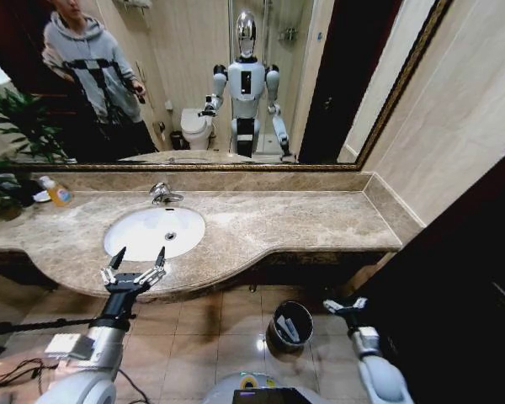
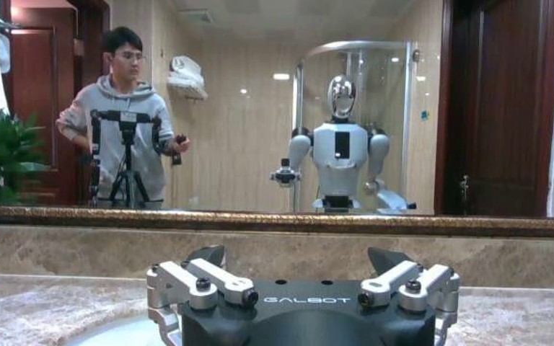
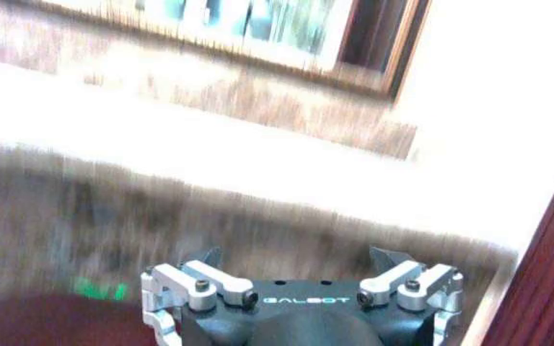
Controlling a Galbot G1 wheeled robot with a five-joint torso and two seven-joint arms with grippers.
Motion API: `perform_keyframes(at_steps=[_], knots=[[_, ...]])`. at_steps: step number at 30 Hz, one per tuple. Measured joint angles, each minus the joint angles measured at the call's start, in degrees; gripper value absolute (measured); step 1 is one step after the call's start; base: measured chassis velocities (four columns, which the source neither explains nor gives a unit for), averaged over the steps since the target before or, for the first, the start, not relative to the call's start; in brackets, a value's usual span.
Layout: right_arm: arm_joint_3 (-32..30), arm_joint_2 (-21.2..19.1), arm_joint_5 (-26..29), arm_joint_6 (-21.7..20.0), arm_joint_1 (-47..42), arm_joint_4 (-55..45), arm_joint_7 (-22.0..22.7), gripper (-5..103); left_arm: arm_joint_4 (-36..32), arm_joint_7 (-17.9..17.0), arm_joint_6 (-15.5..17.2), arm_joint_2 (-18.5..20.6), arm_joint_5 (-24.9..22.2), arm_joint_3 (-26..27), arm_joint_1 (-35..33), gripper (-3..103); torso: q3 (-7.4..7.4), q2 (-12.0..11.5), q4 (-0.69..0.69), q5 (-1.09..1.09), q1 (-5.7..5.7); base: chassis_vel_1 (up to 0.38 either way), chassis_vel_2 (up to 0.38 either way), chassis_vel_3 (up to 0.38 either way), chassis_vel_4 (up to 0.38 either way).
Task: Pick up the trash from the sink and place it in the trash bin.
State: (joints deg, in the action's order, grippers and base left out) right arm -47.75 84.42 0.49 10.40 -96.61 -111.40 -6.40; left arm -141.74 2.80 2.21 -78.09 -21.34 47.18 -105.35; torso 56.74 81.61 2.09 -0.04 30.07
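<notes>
- White oval sink [image 1: 143, 225] left of centre, basin bare.
- Dark bin [image 1: 289, 325] on the floor, lower centre, white bits inside.
- Orange bottle [image 1: 57, 193] on the tabletop [image 1: 286, 223], upper left.
- Left claw [image 1: 134, 264] wide open, empty, at the sink's near rim.
- Right claw [image 1: 345, 305] empty, beside the bin; opening unclear.

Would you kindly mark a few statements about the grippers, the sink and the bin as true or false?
1. The left gripper is open at the counter's front edge, by the sink. True.
2. The left gripper holds a white tube. False: nothing is between its fingers.
3. The trash bin stands on the floor below the counter. True.
4. The orange bottle lies in the basin. False: it stands on the counter beside the plant.
5. The right gripper hangs over the basin. False: it is low, beside the bin.
</notes>
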Motion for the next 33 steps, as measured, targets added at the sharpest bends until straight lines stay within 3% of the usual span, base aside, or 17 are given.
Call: perform_keyframes(at_steps=[4,12,19,33], knots=[[-1.19,1.08,2.17,-2.18,-2.03,-6.99,-0.47,100,0.0,0.0,0.0,0.0,0.0,0.0,0.0,100,0.0,0.0,0.02,0.04,0.01,0.0,0.0,0.0,0.0],[-3.04,2.15,2.38,-2.19,-5.62,-17.28,-0.44,100,0.0,0.0,0.0,0.0,0.0,0.0,0.0,100,0.0,0.0,0.02,0.03,0.01,0.0,0.0,0.0,0.0],[3.39,3.61,9.61,-6.88,-8.55,-28.27,-0.29,100,0.0,0.0,0.0,0.0,0.0,0.0,0.0,100,0.01,-0.01,0.02,0.02,0.01,0.0,0.0,0.0,0.0],[6.95,3.12,9.16,-7.78,-8.05,-26.24,-4.83,100,0.0,0.0,0.0,0.0,0.0,0.0,0.0,100,0.01,-0.01,0.02,0.03,0.01,0.0,0.0,0.0,0.0]])
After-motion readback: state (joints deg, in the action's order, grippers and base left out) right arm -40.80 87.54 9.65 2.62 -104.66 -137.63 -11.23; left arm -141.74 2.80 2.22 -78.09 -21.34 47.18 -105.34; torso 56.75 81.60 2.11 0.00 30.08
